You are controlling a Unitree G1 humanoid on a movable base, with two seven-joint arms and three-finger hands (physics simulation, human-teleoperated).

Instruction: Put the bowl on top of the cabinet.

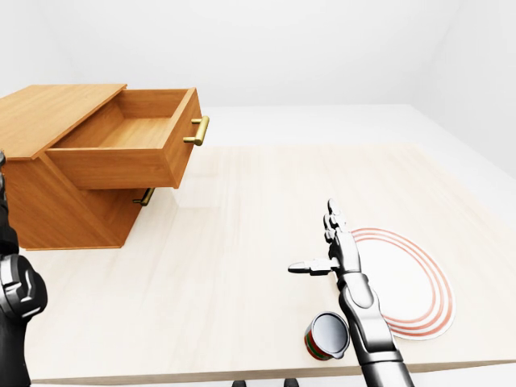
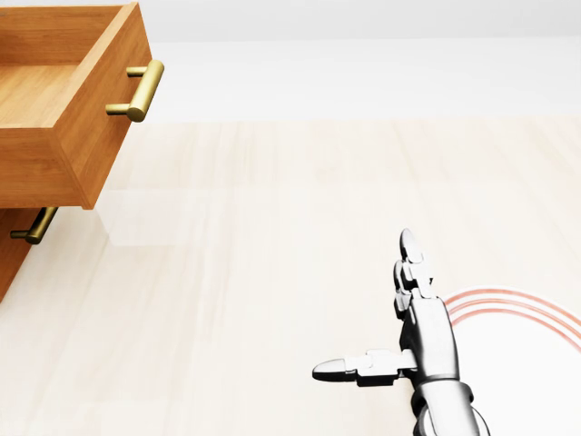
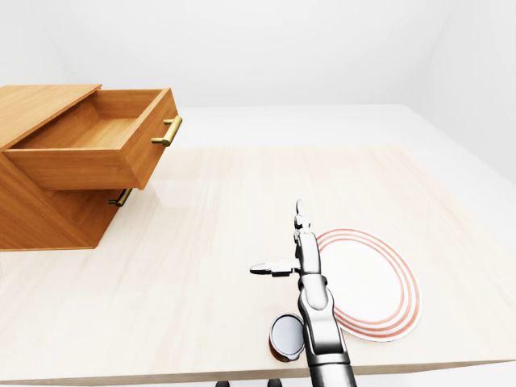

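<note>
In the left-eye view my right hand (image 1: 339, 250) hangs over the surface (image 1: 242, 242), fingers straight and close together and thumb out to the left, holding nothing. The bowl (image 1: 328, 335) stands upright near the bottom edge, just below that hand and beside the plate (image 1: 419, 278). The cabinet (image 1: 48, 113) stands far off at the upper left with its top drawer (image 1: 129, 145) pulled out. My left hand (image 1: 20, 290) shows only as a dark bit at the left edge, so I cannot tell how its fingers are.

In the head view I see the hand, the drawer and the plate's rings, but no bowl. If I steer from this view, I think I could miss it.

In the right-eye view my arm partly hides the bowl. It is round and upright, but I think a bump could knock it off the near edge. The open drawer sticks out too, and I could knock it on the way up.
</note>
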